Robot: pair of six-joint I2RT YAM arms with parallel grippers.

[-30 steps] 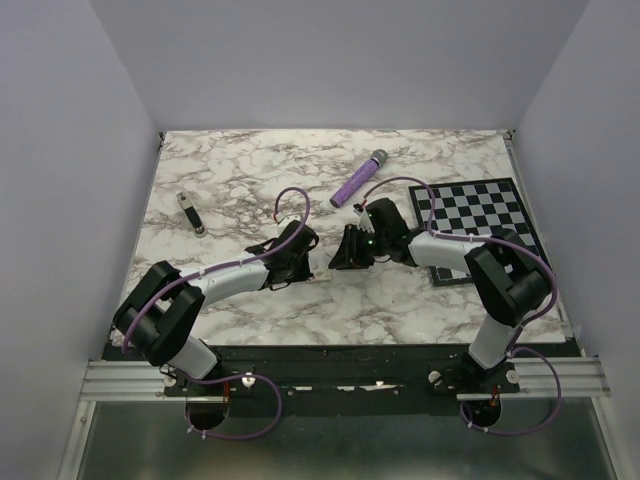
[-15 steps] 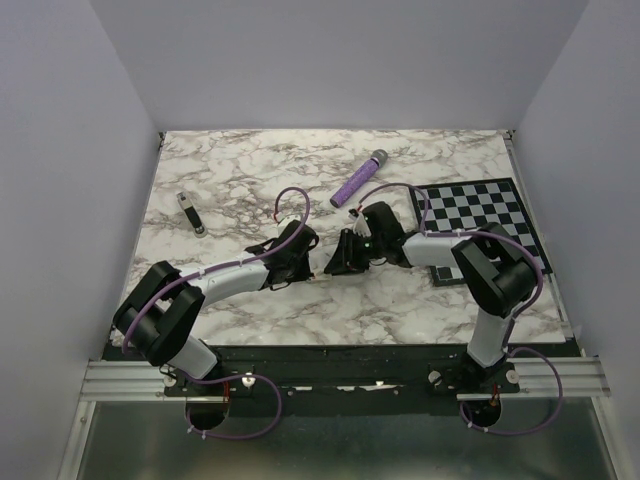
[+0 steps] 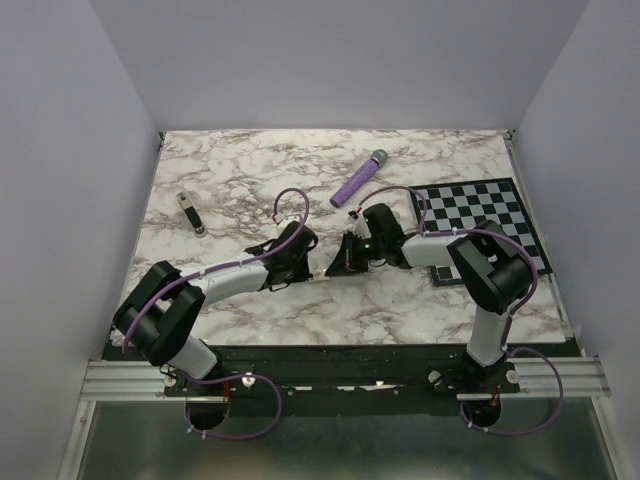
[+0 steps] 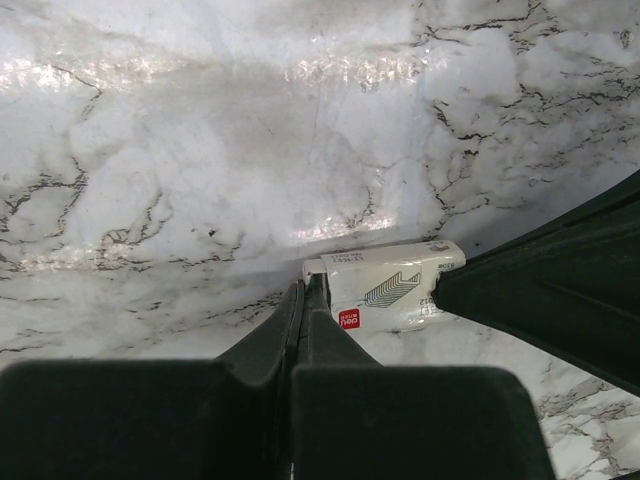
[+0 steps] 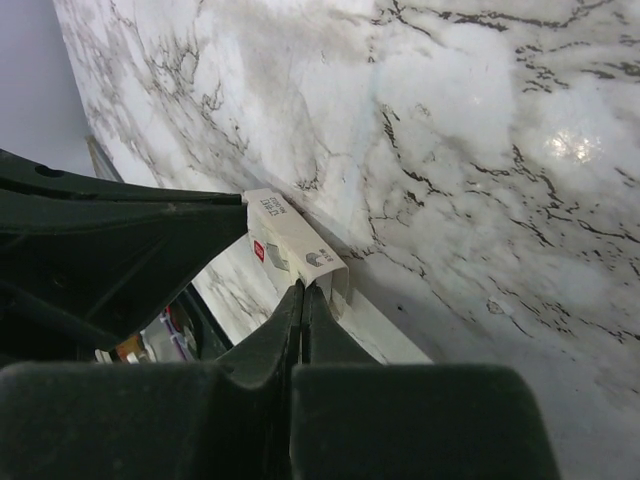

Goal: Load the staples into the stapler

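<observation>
The staples box (image 4: 385, 285), cream-white with a red mark, lies on the marble between both grippers; it also shows in the right wrist view (image 5: 290, 240). My left gripper (image 4: 305, 290) is shut, its tips pinching the box's left end flap. My right gripper (image 5: 303, 292) is shut on the edge of the box's open end. In the top view the left gripper (image 3: 310, 268) and the right gripper (image 3: 333, 268) meet at mid-table. The stapler (image 3: 189, 212), slim and beige-grey, lies far left, apart from both. The grey staple block is hidden.
A purple cylinder with a grey tip (image 3: 358, 178) lies behind the grippers. A checkerboard mat (image 3: 480, 215) covers the right side of the marble table (image 3: 240, 180). The right gripper's dark body (image 4: 560, 290) fills the lower right of the left wrist view.
My right gripper has shut on the box held at the left gripper. The left arm has stayed put.
</observation>
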